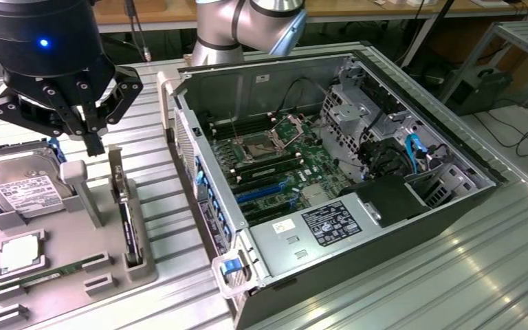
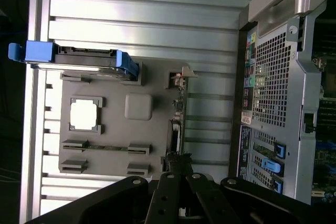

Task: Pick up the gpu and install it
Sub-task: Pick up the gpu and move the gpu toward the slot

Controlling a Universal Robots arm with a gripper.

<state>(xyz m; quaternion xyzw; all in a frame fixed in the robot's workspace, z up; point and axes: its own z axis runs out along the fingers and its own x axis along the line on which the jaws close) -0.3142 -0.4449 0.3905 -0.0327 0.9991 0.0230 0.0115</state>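
Gpu (image 1: 129, 221) upright in grey holder (image 1: 62, 251), tool (image 1: 94, 141) just above, fingers together, empty.

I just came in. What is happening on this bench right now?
A robot arm's gripper hangs just above the gpu, near one end of it. The gpu stands on its edge in a grey holder tray, which also carries a hard drive, and it is not yet lifted. The open computer case lies beside the tray, on the exterior view's right, and the card is not yet installed in it.
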